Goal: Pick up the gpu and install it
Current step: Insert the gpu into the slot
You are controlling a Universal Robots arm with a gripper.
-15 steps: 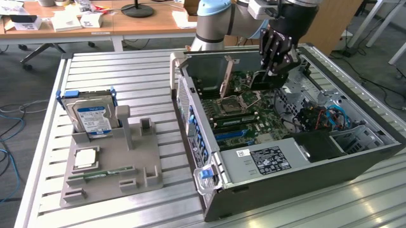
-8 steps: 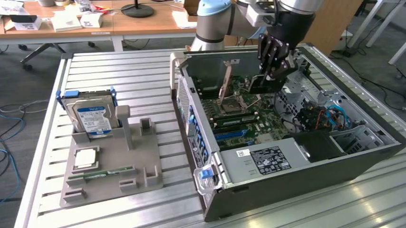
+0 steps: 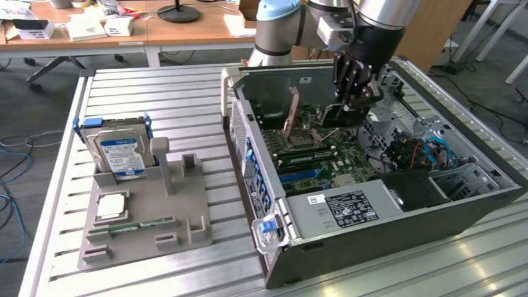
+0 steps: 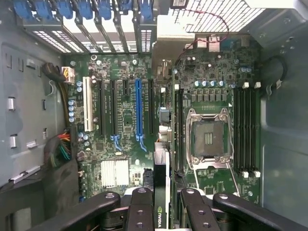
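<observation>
- Nearest, on the slatted counter [image 3: 165, 93], a grey holder [image 3: 177, 238] carried a flat RAM stick [image 3: 132, 226] and an upright hard drive [image 3: 118, 153].
- Just beside it, toward the exterior view's right, the computer case [image 3: 412, 229] lay open, its motherboard [image 3: 310, 158] exposed.
- Inside the case, the jaws gripped the gpu [image 4: 162, 163] on edge above the board, between the blue slot [image 4: 138, 108] and the CPU socket [image 4: 208, 137].
- Farthest stood a wooden desk [image 3: 190, 31].
</observation>
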